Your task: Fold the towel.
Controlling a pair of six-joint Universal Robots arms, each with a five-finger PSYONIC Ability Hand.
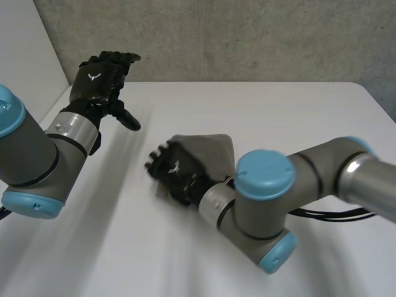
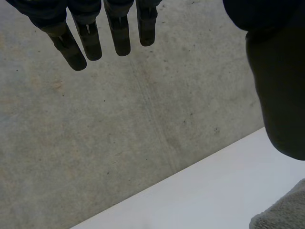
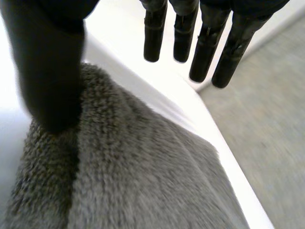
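A small grey folded towel (image 1: 213,148) lies in the middle of the white table (image 1: 291,111). My right hand (image 1: 176,170) moves above the towel's left part, palm down. In the right wrist view its fingers (image 3: 205,43) reach straight out past the towel (image 3: 143,176) over bare table, and its thumb (image 3: 47,71) hangs over the towel; nothing is pinched. My left hand (image 1: 99,77) is raised well above the table's far left, away from the towel, with fingers (image 2: 88,33) straight and spread. A corner of the towel (image 2: 286,214) shows beneath its thumb.
A grey concrete wall (image 1: 247,37) stands behind the table's far edge. My right arm's wrist (image 1: 263,198) crosses the table's near right, just in front of the towel. A white panel (image 1: 25,55) rises at the far left.
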